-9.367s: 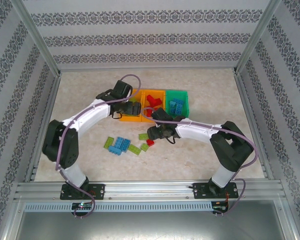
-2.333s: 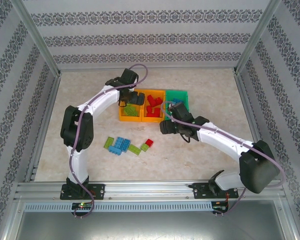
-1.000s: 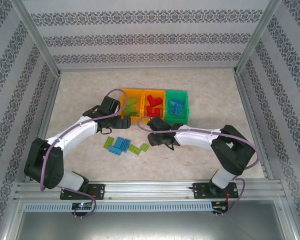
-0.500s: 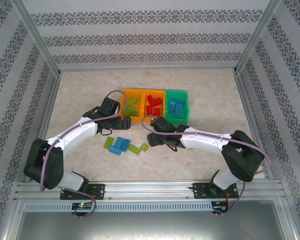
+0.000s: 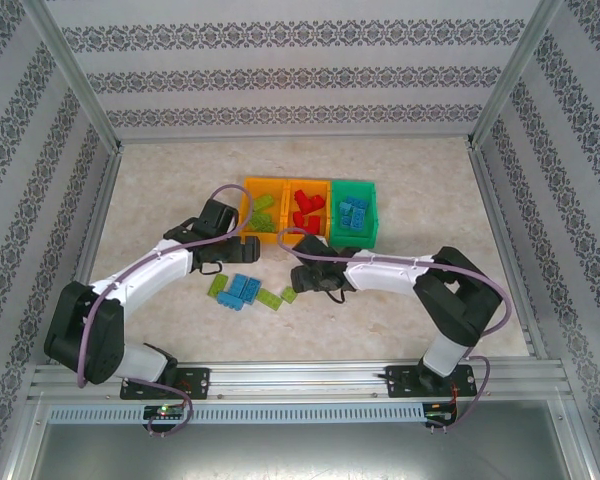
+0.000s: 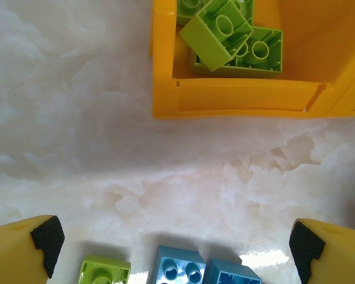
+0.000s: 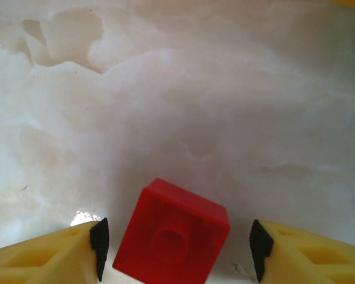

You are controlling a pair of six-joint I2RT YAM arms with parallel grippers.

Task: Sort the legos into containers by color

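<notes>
Legos point(image 5: 305, 210) partly binned by colour in the containers point(image 5: 286, 182); green, blue ones and a red brick point(image 7: 171, 239) lie loose on the surface point(image 5: 180, 190), my left hand point(image 6: 174, 244) wide, right hand point(image 7: 177, 248) open astride that brick.

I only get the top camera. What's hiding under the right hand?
Observer: A red brick, sitting on the table between the fingers of the right hand.
Kid: Is it grabbed?
Observer: No. There's a gap on each side of it.
Kid: What about the left hand?
Observer: The left hand is wide open and holds nothing.
</notes>
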